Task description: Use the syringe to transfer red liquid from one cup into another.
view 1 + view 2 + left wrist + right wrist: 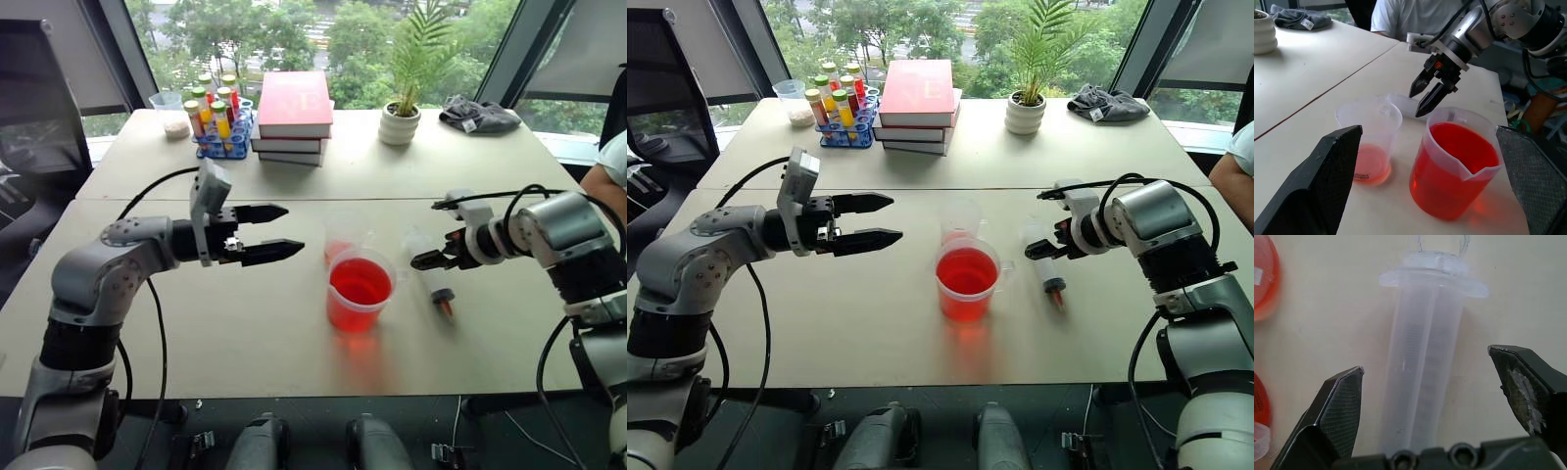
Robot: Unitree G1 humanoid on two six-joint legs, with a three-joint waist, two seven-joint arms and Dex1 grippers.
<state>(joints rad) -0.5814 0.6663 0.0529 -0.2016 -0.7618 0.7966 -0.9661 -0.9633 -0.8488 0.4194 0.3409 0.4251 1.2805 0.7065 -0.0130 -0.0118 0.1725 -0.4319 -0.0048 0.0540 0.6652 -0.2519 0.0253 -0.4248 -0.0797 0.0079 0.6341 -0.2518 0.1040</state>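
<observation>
Red books behind both cups.

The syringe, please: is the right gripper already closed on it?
No; the syringe lies on the table between the right gripper's open fingers.

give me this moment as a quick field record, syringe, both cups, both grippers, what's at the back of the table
syringe: lying flat on the table, right of the cups, orange tip toward the robot
wide cup: upright, holding plenty of red liquid
small cup: upright behind the wide cup, only a thin red layer at its base
right gripper: open, fingers straddling the syringe, not closed on it
left gripper: open, hovering left of the cups, holding nothing
back of table: books, potted plant, tube rack, grey cloth
</observation>
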